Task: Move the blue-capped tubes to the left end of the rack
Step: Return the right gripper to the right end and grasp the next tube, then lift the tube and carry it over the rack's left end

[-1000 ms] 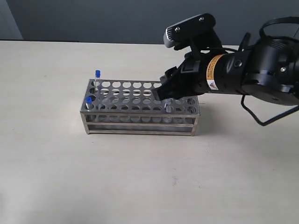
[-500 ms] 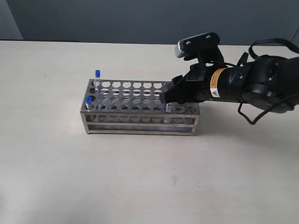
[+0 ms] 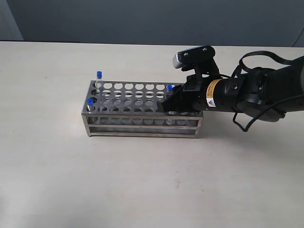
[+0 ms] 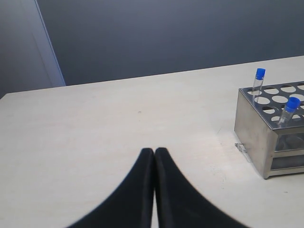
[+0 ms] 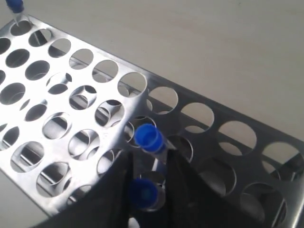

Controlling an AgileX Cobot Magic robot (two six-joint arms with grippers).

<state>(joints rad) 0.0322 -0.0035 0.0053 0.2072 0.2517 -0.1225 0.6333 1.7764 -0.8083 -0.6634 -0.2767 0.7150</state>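
The steel rack (image 3: pixel 142 121) stands mid-table. Two blue-capped tubes (image 3: pixel 99 74) (image 3: pixel 90 101) stand upright in holes at its left end; the left wrist view shows that pair (image 4: pixel 259 76) (image 4: pixel 290 106) in the rack's end (image 4: pixel 254 128). Near the right end a third blue cap (image 3: pixel 169 88) shows just behind my right gripper (image 3: pixel 167 102). In the right wrist view that tube (image 5: pixel 148 137) leans beyond the fingertips, and a fourth tube (image 5: pixel 144 194) stands between the fingers of the right gripper (image 5: pixel 149 159), which is open around it with a small gap. My left gripper (image 4: pixel 154 151) is shut and empty over bare table.
The rack's top plate (image 5: pixel 108 90) has several empty holes between its two ends. The right arm (image 3: pixel 247 92) and its cables hang over the table to the right of the rack. A dark wall runs behind the table's far edge.
My right gripper came down and a little left over the rack's right end, its fingers now astride the front tube. The back tube's cap has come into view. The left-end tubes stayed put.
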